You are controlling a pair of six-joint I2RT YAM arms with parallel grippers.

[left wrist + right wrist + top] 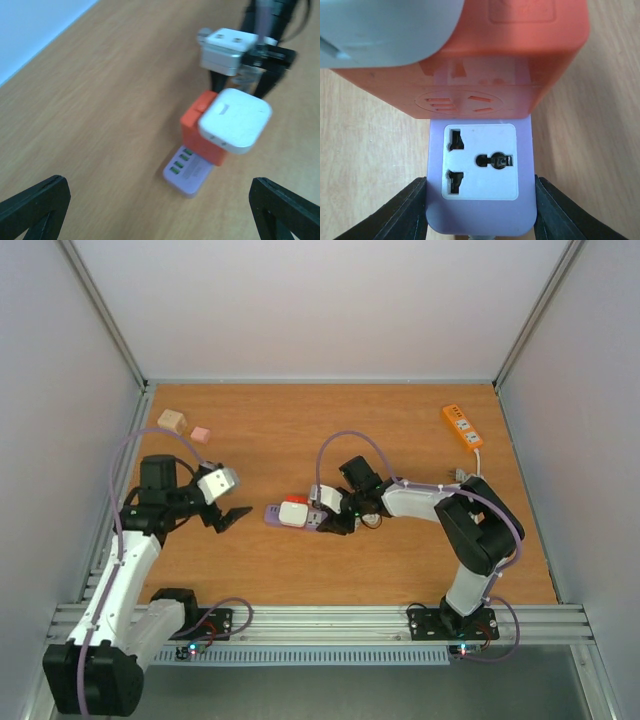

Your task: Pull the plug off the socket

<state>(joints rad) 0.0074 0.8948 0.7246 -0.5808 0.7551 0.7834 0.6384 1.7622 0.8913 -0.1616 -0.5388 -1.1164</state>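
Observation:
A purple socket block lies mid-table with an orange adapter and a white plug seated on top. My right gripper is shut on the socket's right end; in the right wrist view its fingers press both sides of the purple socket, below the orange adapter and white plug. My left gripper is open and empty, just left of the socket. The left wrist view shows the socket, adapter and plug ahead of its spread fingertips.
An orange power strip with a white cable lies at the back right. A wooden block and a pink block sit at the back left. White walls enclose the table on three sides.

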